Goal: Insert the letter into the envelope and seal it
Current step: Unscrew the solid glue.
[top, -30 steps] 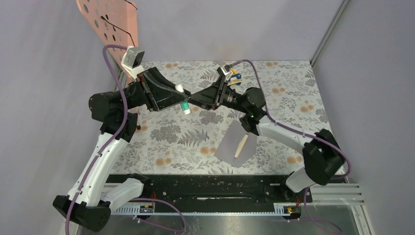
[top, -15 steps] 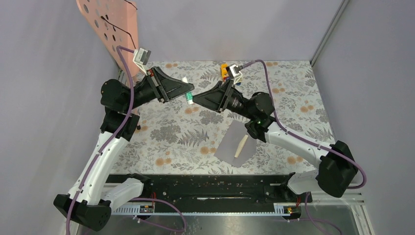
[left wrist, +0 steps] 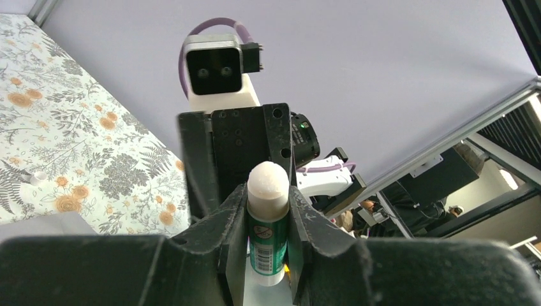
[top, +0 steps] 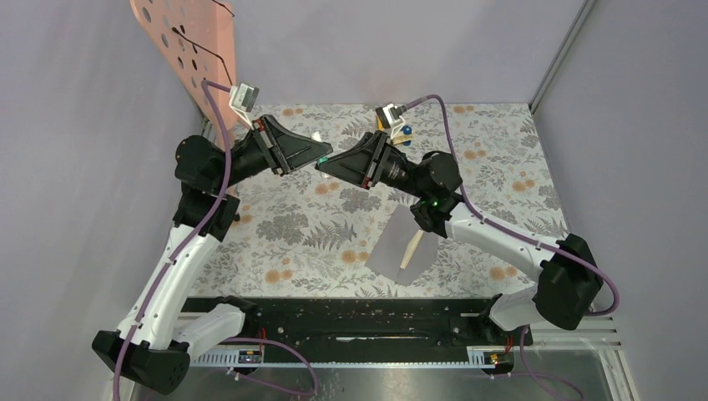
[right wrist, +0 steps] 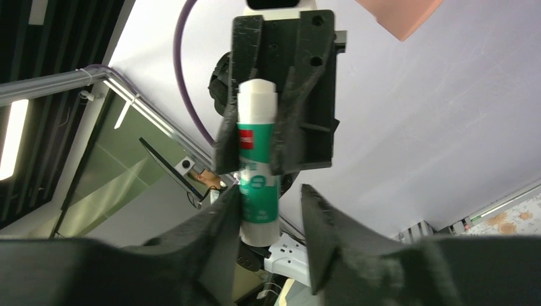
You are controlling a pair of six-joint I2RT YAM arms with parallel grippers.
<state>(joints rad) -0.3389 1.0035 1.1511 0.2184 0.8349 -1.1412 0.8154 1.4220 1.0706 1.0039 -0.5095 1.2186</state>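
from above, both arms reach up and inward so that the left fingers (top: pixel 312 153) and the right fingers (top: pixel 328 165) meet tip to tip over the far half of the floral bench (top: pixel 284 234). their black bodies hide nearly all of what sits between them. the envelope (top: pixel 391 252) lies flat on the bench, right of centre and towards the near edge, under the right forearm, which covers its upper corner. a tan strip (top: pixel 411 249) lies on it. a small coloured object (top: pixel 403 131) behind the right wrist is half covered and too small to name. in the left wrist view the left fingers are clamped tight on a glue stick (left wrist: pixel 268 245) with a green label, its white rounded end pointing at the right arm's head. the stick's lower end shows white between the fingers. in the right wrist view the same stick stands between the right fingers, which are partly spread: one looks to be against it and the other stands clear with a gap (so no grip from that side). the left fingers hold its far end.
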